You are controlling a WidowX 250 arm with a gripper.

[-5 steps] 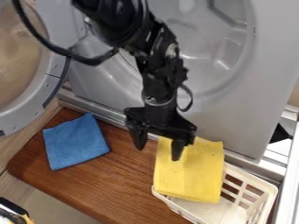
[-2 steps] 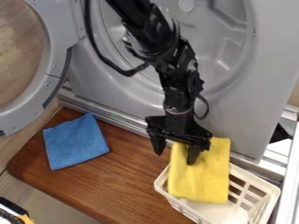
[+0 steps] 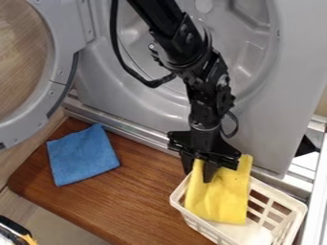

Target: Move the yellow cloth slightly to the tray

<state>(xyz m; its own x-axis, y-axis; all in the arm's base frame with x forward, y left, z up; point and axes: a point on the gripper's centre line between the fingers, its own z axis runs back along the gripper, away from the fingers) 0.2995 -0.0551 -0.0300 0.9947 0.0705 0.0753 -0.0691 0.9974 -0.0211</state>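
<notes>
The gripper [image 3: 198, 175] sits slightly further right than before, its jaws closer together and, as far as one can tell, clamped on the yellow cloth [image 3: 220, 203]. The cloth, now more rumpled, lies partly inside the white tray [image 3: 195, 223], lower right.

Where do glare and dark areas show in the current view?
Camera view: pale highlights on the grey machine's round recess; camera view: bright, washed-out patch inside the white basket; camera view: black tool very dark, little surface detail.
</notes>
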